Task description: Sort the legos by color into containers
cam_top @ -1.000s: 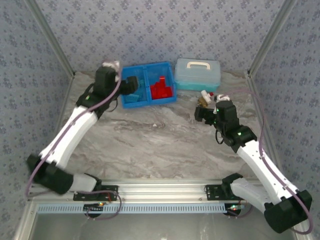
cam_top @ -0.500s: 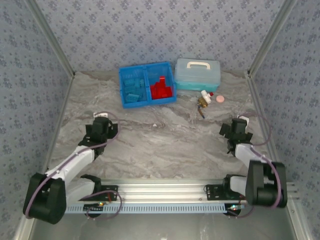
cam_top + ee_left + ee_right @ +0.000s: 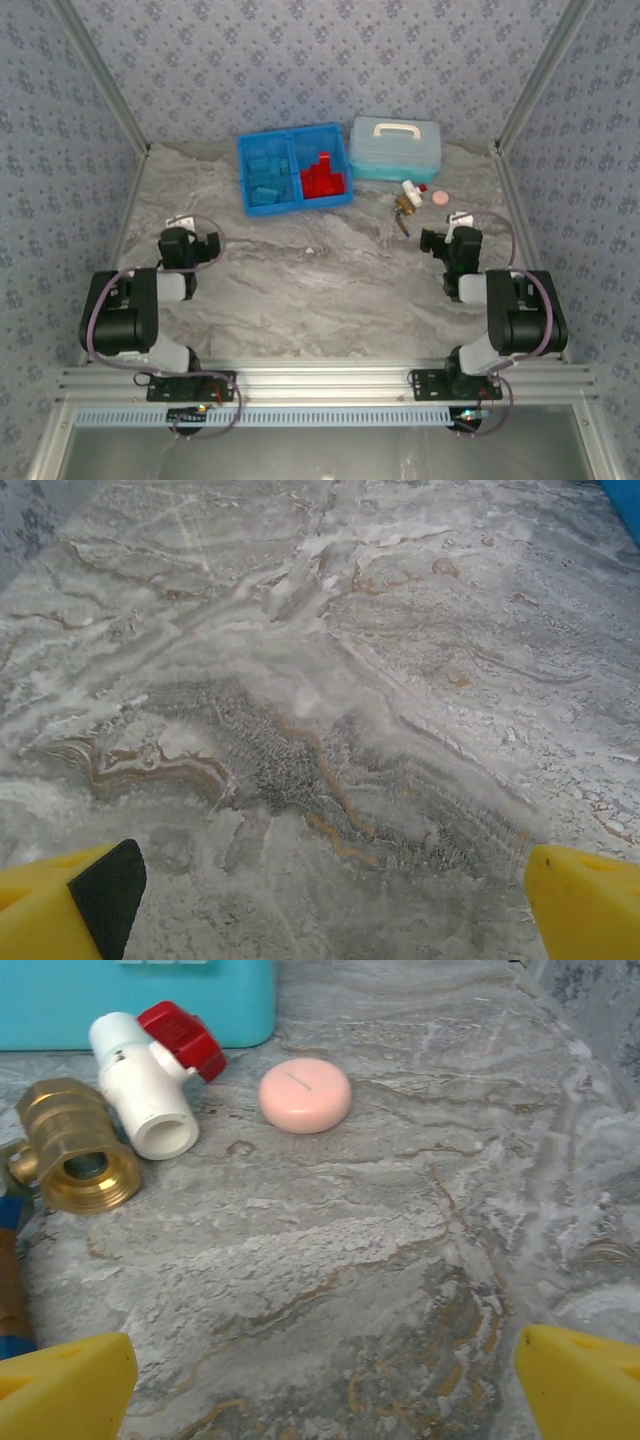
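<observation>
The bright blue tray (image 3: 290, 132) stands at the back of the table. Its left container (image 3: 246, 200) holds light blue legos (image 3: 267, 180); its right container (image 3: 348, 185) holds red legos (image 3: 322, 178). My left gripper (image 3: 190, 244) rests low at the left, well in front of the tray. In the left wrist view the left gripper (image 3: 330, 910) is open over bare marble, yellow fingertips (image 3: 60, 910) far apart. My right gripper (image 3: 448, 240) sits at the right. In the right wrist view the right gripper (image 3: 325, 1390) is open and empty.
A pale-blue lidded case (image 3: 395, 148) stands right of the tray. A brass-and-white fitting (image 3: 100, 1130) with a red handle and a pink disc (image 3: 305, 1095) lie just ahead of my right gripper. Both arms are folded back near their bases.
The left gripper has left the tray's left compartment and drawn back to the near left. The right arm has also pulled back from the fitting and folded up.
</observation>
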You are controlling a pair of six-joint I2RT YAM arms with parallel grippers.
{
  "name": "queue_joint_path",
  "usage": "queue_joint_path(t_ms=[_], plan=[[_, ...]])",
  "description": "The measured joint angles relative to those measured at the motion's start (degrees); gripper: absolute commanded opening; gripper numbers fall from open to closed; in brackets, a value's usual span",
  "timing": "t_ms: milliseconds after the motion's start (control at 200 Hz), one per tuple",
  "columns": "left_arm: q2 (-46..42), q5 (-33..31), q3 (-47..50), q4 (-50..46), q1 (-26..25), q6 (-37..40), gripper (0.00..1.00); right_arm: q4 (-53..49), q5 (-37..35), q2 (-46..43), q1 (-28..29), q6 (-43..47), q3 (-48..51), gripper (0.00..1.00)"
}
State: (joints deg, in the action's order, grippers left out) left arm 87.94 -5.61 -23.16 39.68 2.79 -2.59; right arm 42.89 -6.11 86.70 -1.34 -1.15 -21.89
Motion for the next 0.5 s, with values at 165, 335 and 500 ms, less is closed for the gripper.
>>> queue_joint_path(t_ms=[165, 335, 500], plan=[[0.1, 2.1, 0.1, 3.5, -0.8, 0.2, 0.99, 0.7, 3.6, 0.0, -0.4, 1.2, -0.1, 1.00], [0.1, 2.3, 0.1, 4.1, -1.3, 0.2, 0.99, 0.7, 4.7, 0.0, -0.4, 1.7, -0.1, 1.00], [0.1, 2.4, 0.1, 4.1, -1.3, 0.2, 0.99, 0.7, 5.5, 0.0, -0.7, 1.7, -0.1, 1.00]])
